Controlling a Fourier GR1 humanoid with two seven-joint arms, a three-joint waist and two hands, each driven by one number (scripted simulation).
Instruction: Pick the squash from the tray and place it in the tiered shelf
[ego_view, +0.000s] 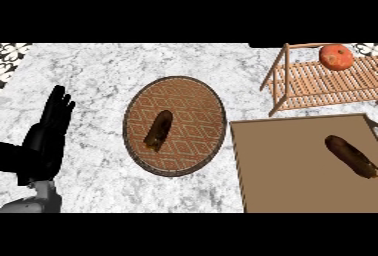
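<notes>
"Two dark, long things lie on the counter (96, 75). Which one is the squash?"

"The squash (351, 156) is the brown one on the tray (295, 175). It lies flat and slantwise near the tray's right side, and its nearer end runs to the edge of the view. Nothing is touching it."

"How does it sit from the left hand (46, 135)?"

"Well apart, far off to the hand's right and a little nearer the robot. The tray itself is flat, brown and square-cornered, and all of it lies to the hand's right."

"What state is that hand in?"

"It is spread, with the fingers straight and pointing away from the robot. It holds nothing and shows at the view's left edge, above its grey forearm (37, 200)."

"And between the hand and the tray?"

"A round patterned plate (192, 105) with a dark rim, just beside the tray's left edge and nearer the hand than the tray is. The second dark piece (159, 131) lies on it, left of its middle, also slantwise. It looks much like the squash."

"Where is the tiered shelf (325, 85)?"

"Far to the hand's right and farther from the robot, just beyond the tray's far edge. It is pale wood with slatted boards. An orange-red round fruit (336, 56) sits on the slats toward the back. I cannot tell which tier that is."
</notes>
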